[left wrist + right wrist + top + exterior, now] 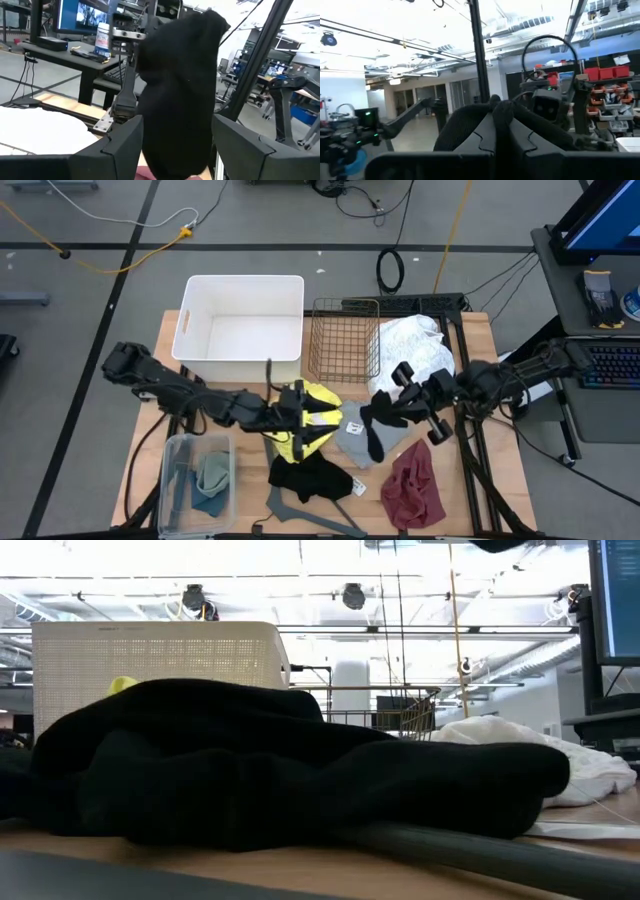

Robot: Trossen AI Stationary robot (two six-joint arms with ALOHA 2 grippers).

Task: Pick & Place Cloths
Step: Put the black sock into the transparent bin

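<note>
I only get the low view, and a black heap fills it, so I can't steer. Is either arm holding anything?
Observer: Yes. The right gripper is shut on a black cloth that hangs from it, above the grey-blue cloth.
Operator: And the left one?
Observer: The left gripper is open, over the yellow cloth.
Operator: Where's the maroon one?
Observer: The maroon cloth lies on the table, near the front edge on the right arm's side.
</note>
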